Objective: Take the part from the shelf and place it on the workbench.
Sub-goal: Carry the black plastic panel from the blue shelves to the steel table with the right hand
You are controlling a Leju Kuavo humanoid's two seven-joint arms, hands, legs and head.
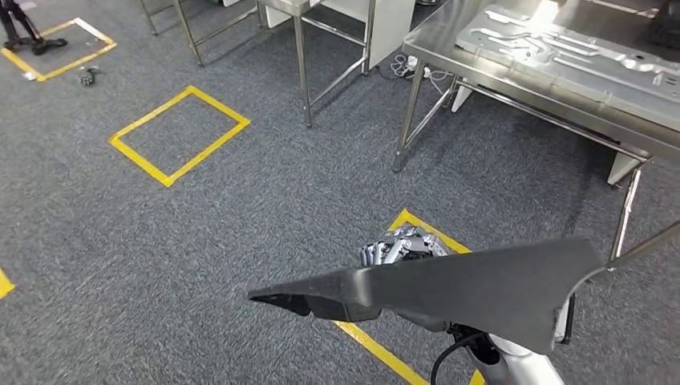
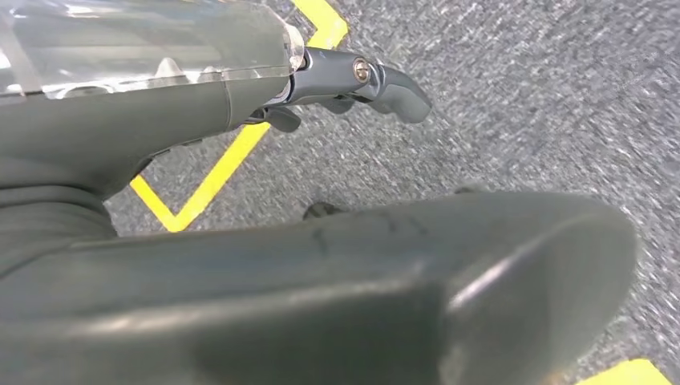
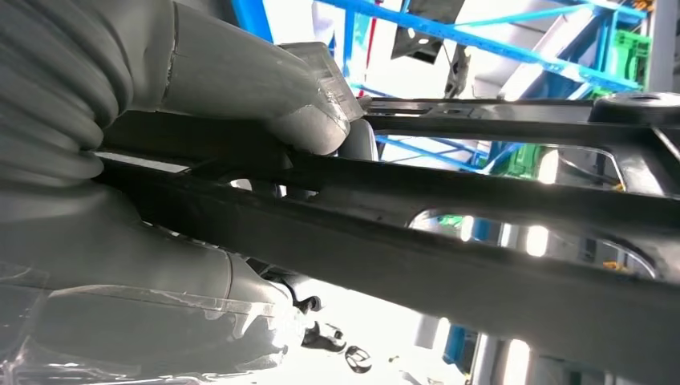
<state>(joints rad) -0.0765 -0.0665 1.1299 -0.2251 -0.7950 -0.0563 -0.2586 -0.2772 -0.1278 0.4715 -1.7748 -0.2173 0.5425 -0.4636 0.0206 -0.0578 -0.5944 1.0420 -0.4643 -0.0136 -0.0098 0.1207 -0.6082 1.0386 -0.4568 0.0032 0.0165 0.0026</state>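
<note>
The part [image 1: 449, 289] is a long, flat dark grey plastic piece tapering to a point on the left. My right hand [image 1: 405, 245] grips it near its middle, low in the head view above the carpet. Close up, the thumb of the right hand [image 3: 200, 104] presses on the black ribbed underside of the part [image 3: 481, 241]. The steel workbench [image 1: 437, 32] stands at the upper right, apart from the part, and carries a stamped metal panel [image 1: 561, 48]. My left hand [image 2: 240, 241] hangs over the carpet with its fingers [image 2: 385, 80] apart and nothing in it.
Yellow tape marks a square [image 1: 178, 135] on the grey carpet to the left and another outline [image 1: 417, 220] just under my right hand. Steel table legs [image 1: 303, 72] stand at the top centre. A black stand [image 1: 24, 36] sits at the far left.
</note>
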